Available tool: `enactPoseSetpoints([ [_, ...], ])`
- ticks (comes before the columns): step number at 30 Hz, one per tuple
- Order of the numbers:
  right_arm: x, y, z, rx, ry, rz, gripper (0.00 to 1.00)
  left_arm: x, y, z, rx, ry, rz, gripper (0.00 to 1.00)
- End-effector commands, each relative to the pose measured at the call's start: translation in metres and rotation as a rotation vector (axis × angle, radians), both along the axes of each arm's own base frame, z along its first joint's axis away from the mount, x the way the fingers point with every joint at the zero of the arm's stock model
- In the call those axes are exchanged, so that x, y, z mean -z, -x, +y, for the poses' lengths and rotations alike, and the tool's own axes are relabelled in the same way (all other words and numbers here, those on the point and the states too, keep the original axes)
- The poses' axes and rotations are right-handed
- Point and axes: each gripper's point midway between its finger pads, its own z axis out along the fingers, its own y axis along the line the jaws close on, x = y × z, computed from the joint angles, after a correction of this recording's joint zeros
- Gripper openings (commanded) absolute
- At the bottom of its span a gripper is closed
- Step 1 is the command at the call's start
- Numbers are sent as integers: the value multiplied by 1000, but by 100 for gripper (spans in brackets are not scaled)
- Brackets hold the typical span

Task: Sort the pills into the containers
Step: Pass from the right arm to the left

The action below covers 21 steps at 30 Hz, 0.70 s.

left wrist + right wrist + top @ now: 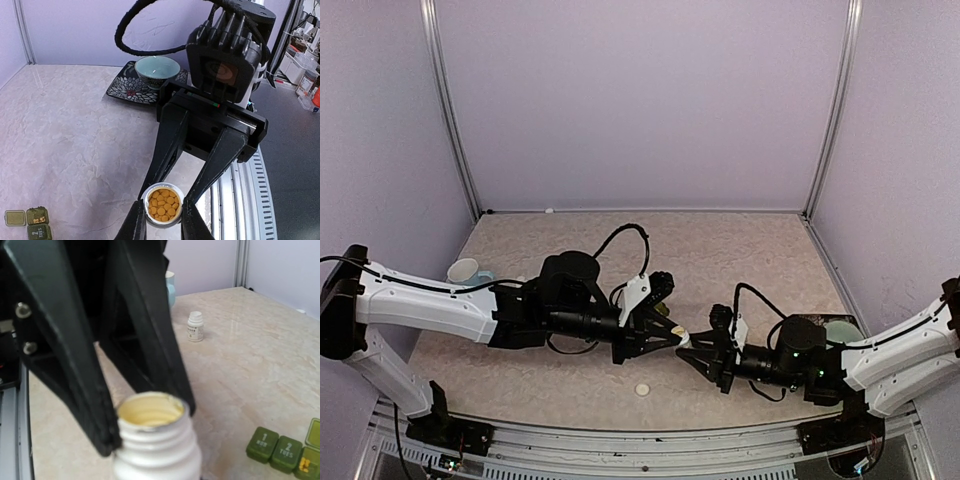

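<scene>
The left gripper (pixel 163 210) pinches the open bottle (pixel 155 440); its body and the pill box (pixel 282 451) are cut off.

The tabletop (pixel 75 125) is beige with pale marbled veining. The pills (pixel 162 204) are orange-yellow, and the bottle (pixel 155 450) is white. The pill box (pixel 274 446) is dark green, with whitish numerals and lettering on its lids. The bowl (pixel 157 70) is pale green. The plate (pixel 125 90) is black with a white floral pattern. The mug (pixel 468 270) is light blue. The left gripper (pixel 163 227) and right gripper (pixel 166 192) are black.
</scene>
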Motion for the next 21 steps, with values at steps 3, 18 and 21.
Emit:
enactPoseSetpoints([
  [3,-2,-5,2,13,2,-1,25,-10,3,-7,27,29,-9,5],
  [18,13,-18,-2,92,47,23,66,24,-28,19,-191,-96,-20,10],
  [21,19,-19,-2,98,67,41,70,37,-38,28,-264,-146,-23,10],
])
